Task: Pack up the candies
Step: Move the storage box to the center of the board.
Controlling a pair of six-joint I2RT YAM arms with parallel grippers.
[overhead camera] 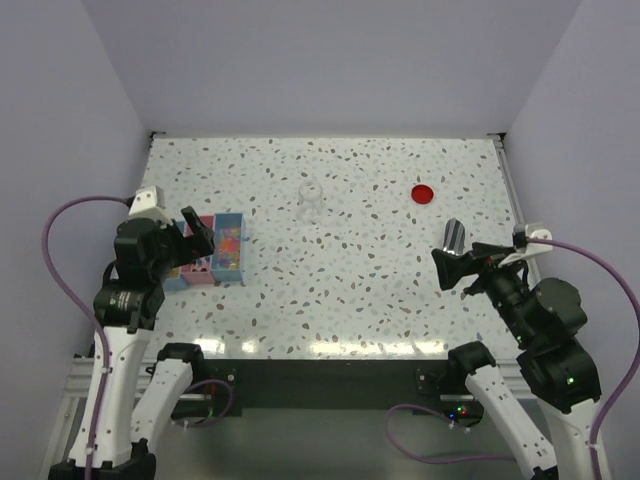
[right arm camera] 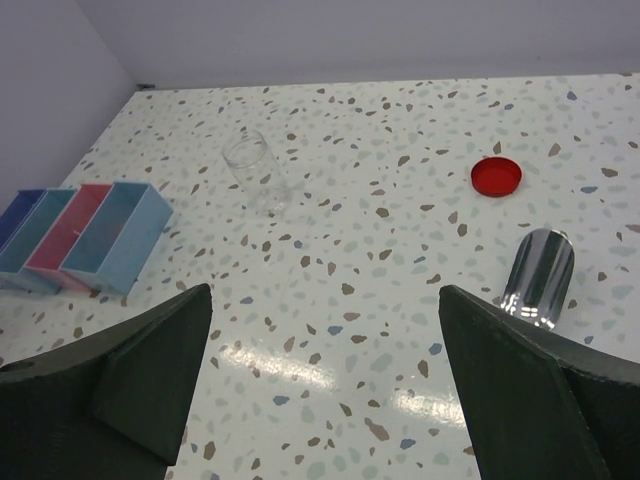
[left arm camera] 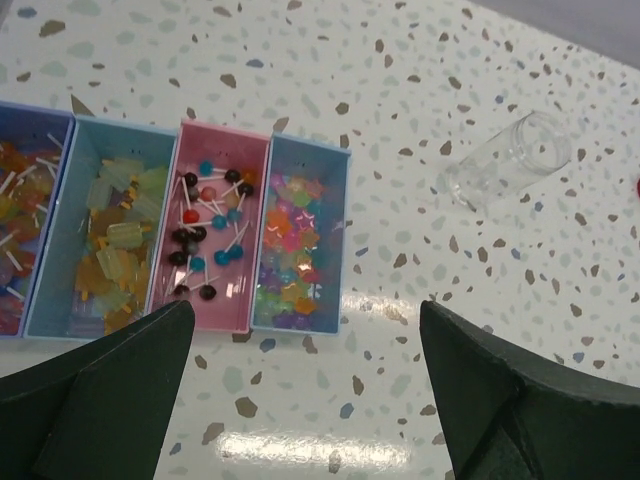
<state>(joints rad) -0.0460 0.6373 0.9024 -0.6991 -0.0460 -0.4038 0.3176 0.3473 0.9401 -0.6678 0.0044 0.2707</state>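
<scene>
The candies lie sorted in a row of open trays at the left of the worktop, just beneath the left pincer, whose jaws are spread and empty, probably poised to pick; the clear jar stands lidless mid-worktop, likely to receive them, its red lid set well apart; the right pincer, likewise spread and holding nothing, hovers near a shiny metal cylinder.

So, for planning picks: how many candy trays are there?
4, side by side: dark blue tray, yellow-sweets tray, pink tray, rightmost blue tray. More may be hidden past the frame edge.
</scene>
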